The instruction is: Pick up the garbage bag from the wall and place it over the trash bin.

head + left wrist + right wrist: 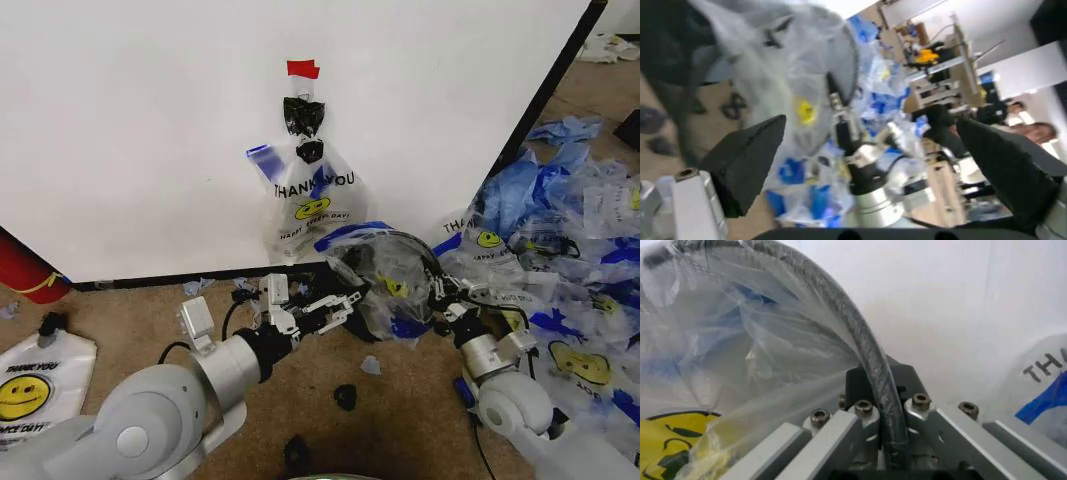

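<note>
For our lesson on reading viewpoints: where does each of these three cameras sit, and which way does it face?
Head view: looks down at the floor and wall; both arms show, the left gripper and right gripper flanking the trash bin.
Left wrist view: looks between its open fingers toward the bagged bin and the right arm.
Right wrist view: looks along its gripper, shut on the bin's rim.
All share the garbage bag.

1. The small round black wire-mesh trash bin point(385, 262) stood on the brown carpet point(400, 400) before the white wall point(140, 130), with a thin see-through plastic garbage bag point(395, 290) in it
2. The left gripper point(335, 303) sat at its left, the right gripper point(447, 298) at its right rim
3. A heap of blue-and-clear plastic bags point(570, 250) lay right of it
</note>
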Available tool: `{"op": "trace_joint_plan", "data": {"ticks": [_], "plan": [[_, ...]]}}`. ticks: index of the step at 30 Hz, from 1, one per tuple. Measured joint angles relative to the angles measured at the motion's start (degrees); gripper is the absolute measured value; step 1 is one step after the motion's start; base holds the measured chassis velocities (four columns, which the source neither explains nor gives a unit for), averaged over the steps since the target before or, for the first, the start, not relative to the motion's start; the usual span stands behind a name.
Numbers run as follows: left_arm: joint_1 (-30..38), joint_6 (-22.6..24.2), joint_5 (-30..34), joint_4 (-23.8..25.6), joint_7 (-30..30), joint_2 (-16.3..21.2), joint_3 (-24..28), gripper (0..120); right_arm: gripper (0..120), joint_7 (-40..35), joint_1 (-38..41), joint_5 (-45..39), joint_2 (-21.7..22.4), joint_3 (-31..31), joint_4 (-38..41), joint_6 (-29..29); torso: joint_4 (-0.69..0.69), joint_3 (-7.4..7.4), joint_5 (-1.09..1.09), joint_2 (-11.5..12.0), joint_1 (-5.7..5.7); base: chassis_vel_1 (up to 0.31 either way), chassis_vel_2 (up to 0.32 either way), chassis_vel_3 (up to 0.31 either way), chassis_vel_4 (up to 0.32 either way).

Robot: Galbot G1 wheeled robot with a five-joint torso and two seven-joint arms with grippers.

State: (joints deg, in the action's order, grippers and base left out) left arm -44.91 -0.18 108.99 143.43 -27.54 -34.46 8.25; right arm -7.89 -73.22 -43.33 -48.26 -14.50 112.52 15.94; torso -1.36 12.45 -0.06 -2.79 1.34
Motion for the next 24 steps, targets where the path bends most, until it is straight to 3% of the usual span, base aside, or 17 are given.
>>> {"op": "trace_joint_plan", "data": {"ticks": [3, 8, 24], "plan": [[0.38, 0.05, 0.53, -0.04, 0.43, -0.61, 0.93, 100, 0, -0.26, 0.16, -0.04, -0.30, 0.28, -0.08, -0.01, 0.00, 0.00, 0.01, 0.00, 0.00, 0.000, 0.000, 0.000, 0.000], [2.68, 0.05, -3.96, -2.81, 0.49, -4.68, 8.41, 100, 0, -0.84, 0.89, -0.09, -0.88, 0.77, 0.30, -0.20, 0.01, 0.00, -0.01, 0.00, 0.00, 0.000, 0.000, 0.000, 0.000], [9.41, -1.39, -7.38, -9.98, -1.60, -9.68, 16.12, 100, 0, 0.34, -0.80, 0.46, -0.69, -0.10, 1.42, 0.23, 0.01, 0.00, 0.00, 0.00, 0.00, 0.000, 0.000, 0.000, 0.000]]}}
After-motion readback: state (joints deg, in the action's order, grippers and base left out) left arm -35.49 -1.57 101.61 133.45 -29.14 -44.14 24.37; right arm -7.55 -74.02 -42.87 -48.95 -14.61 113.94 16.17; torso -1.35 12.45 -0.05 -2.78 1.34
